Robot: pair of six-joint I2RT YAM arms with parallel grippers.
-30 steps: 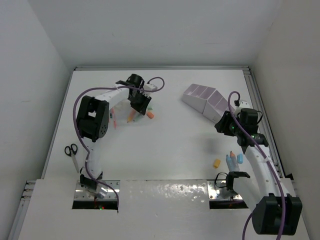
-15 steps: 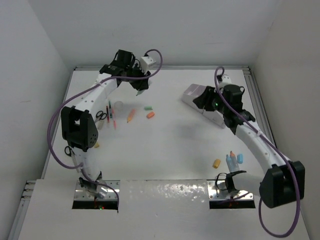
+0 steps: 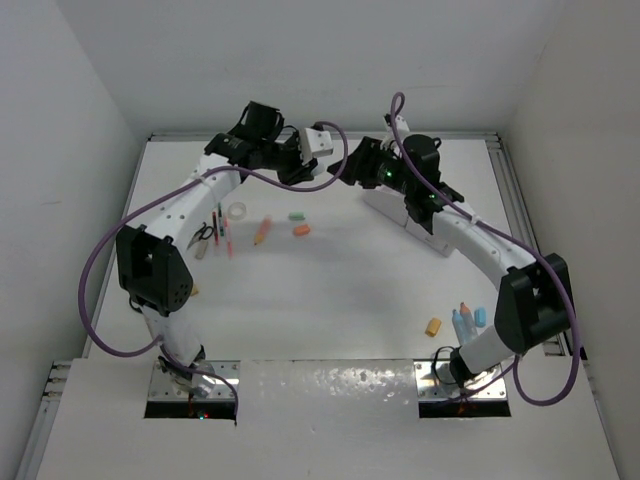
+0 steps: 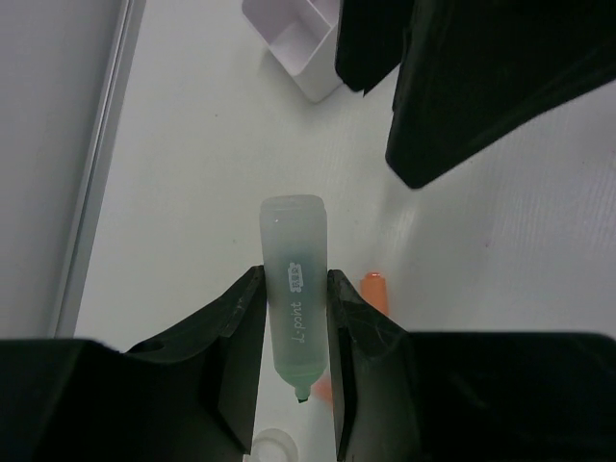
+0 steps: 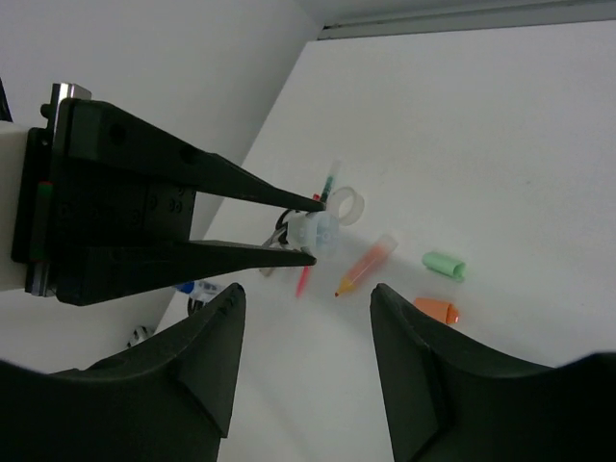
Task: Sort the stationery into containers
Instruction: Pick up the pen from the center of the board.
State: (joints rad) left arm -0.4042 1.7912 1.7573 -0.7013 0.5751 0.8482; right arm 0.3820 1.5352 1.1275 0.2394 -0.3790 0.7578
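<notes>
My left gripper [image 3: 328, 168] is shut on a translucent green pencil [image 4: 292, 289] and holds it above the back middle of the table, tip towards the wrist. In the left wrist view, the gripper [image 4: 294, 279] clamps its barrel. My right gripper [image 3: 357, 166] is open and empty, facing the left gripper a short way off. In the right wrist view, the gripper [image 5: 306, 294] looks at the pencil's butt end [image 5: 318, 232]. The white organiser [image 3: 384, 204] lies under the right arm and shows in the left wrist view [image 4: 298, 48].
On the table at back left lie a tape ring [image 3: 237, 210], an orange pencil [image 3: 263, 232], a green eraser [image 3: 296, 215], an orange eraser [image 3: 301, 231], red pens [image 3: 220, 225] and scissors [image 3: 203, 235]. Blue-capped bottles [image 3: 468, 318] and a yellow eraser [image 3: 433, 326] lie front right.
The left gripper rose from the items at back left and swung right with the green pencil. The right arm swung from the right side up and left over the organiser to face it.
</notes>
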